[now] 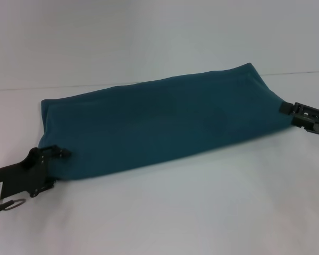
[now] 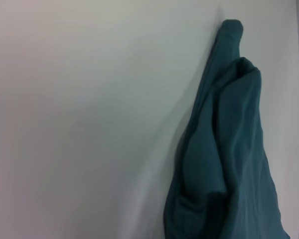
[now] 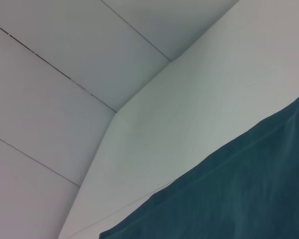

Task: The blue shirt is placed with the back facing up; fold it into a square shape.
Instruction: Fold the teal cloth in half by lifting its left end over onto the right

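Note:
The blue shirt (image 1: pixel 159 125) is a long, narrow folded band running slantwise across the white table, plain side up, with no print showing. My left gripper (image 1: pixel 57 154) is at its near-left corner and closing on the cloth there. In the left wrist view the blue shirt (image 2: pixel 229 149) bunches up toward the camera. My right gripper (image 1: pixel 286 108) is open by the far-right end, and the band lies between the two. The right wrist view shows the blue shirt (image 3: pixel 239 194) close up, over the table; neither wrist view shows its own fingers.
The white table (image 1: pixel 175 212) spreads wide in front of the shirt and behind it. Its back edge (image 1: pixel 21 87) runs along a pale wall. The right wrist view shows the table's edge against a pale panelled wall.

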